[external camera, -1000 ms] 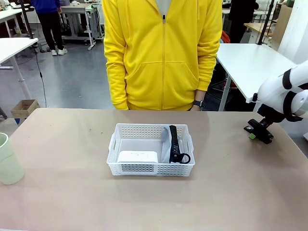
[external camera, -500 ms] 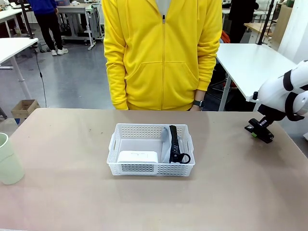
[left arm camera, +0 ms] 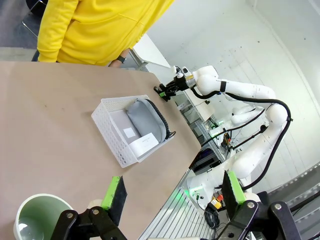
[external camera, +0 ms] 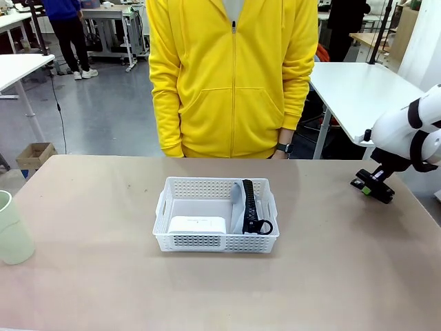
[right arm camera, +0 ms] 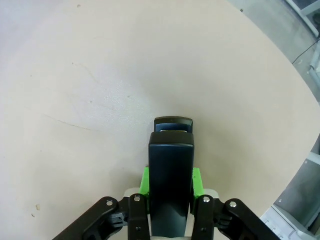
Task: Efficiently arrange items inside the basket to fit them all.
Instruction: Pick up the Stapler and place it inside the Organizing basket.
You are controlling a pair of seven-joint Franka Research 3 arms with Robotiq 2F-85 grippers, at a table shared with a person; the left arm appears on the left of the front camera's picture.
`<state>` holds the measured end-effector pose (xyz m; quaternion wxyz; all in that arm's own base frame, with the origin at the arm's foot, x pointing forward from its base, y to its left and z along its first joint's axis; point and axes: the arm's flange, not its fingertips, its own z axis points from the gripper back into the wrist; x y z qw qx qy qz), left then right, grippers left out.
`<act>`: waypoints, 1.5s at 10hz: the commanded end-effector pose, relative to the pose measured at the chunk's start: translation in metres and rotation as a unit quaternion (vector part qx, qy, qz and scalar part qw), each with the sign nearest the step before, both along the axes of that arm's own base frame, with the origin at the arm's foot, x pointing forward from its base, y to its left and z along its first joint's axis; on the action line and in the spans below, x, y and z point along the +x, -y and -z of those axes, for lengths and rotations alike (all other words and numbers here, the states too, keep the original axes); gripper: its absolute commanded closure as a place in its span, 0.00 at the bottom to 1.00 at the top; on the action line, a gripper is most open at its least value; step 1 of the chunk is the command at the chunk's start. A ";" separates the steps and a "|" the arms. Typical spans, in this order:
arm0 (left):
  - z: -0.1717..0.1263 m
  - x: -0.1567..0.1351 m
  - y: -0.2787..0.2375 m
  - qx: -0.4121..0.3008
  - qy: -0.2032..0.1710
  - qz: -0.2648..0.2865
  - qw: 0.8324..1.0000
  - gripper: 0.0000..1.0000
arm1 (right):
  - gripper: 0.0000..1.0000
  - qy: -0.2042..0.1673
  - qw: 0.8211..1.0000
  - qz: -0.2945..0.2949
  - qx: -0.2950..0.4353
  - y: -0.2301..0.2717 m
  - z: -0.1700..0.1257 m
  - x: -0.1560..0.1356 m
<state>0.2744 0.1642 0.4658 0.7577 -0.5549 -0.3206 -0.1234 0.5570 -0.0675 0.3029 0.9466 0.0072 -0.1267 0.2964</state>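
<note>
The white lattice basket [external camera: 213, 241] sits mid-table, in front of a person in a yellow hoodie. Inside it, the small white box [external camera: 198, 225] lies at the front left and the grey zip pouch [external camera: 238, 207] with its black band leans along the right side. A pale green cup [external camera: 10, 227] stands at the table's left edge, just below my open left gripper [left arm camera: 172, 192]. My right gripper [external camera: 372, 186] hovers over the far right of the table, shut on the black stapler [right arm camera: 171, 160] between its green pads. The left wrist view also takes in the basket [left arm camera: 112, 142], pouch [left arm camera: 147, 120] and cup [left arm camera: 40, 220].
The person's hands hang at their sides behind the far edge. Bare tan tabletop [external camera: 331, 269] surrounds the basket on every side. Beneath the stapler lies plain tan tabletop.
My right gripper has closed on the stapler. The basket, its contents and the cup have not moved.
</note>
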 end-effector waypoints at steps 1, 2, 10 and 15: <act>-0.004 0.000 0.001 -0.008 0.005 0.000 1.000 0.00 | 1.00 0.007 1.000 -0.013 0.018 0.001 -0.010 -0.007; -0.004 0.000 0.001 -0.008 0.005 0.000 1.000 0.00 | 1.00 0.010 0.999 -0.018 0.028 0.001 -0.016 -0.012; -0.004 0.000 0.001 -0.008 0.005 0.000 1.000 0.00 | 1.00 0.057 0.958 -0.208 0.187 -0.073 -0.124 -0.158; -0.004 0.000 0.001 -0.008 0.005 0.000 1.000 0.00 | 0.93 0.048 0.920 -0.275 0.275 -0.207 -0.112 -0.163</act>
